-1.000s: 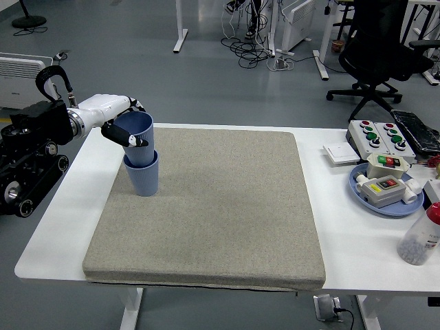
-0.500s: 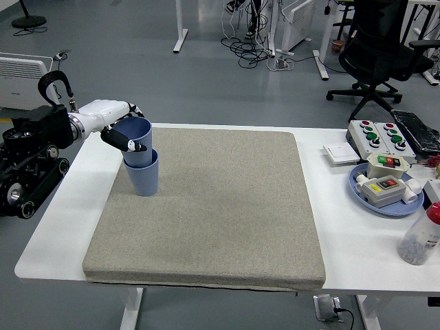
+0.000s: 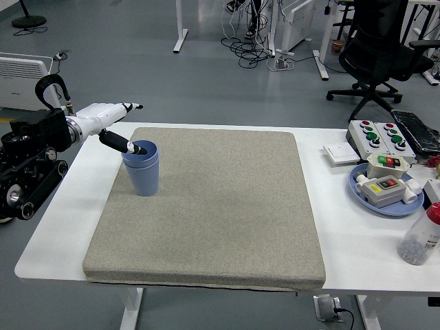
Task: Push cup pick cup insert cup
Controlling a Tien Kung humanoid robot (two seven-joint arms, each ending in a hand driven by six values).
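I stood in a robotics lab or workshop. My white table carried button control boxes near its far right corner and a blue tray of switch units by the right edge. Beyond lay grey floor, tangled cables and an office chair.

The upper blue cup now sits deep inside the lower blue cup; before, it stood high above its rim. The left hand has let go of it: the fingers are spread, and only the thumb reaches over the cup's rim. The arm has barely moved.
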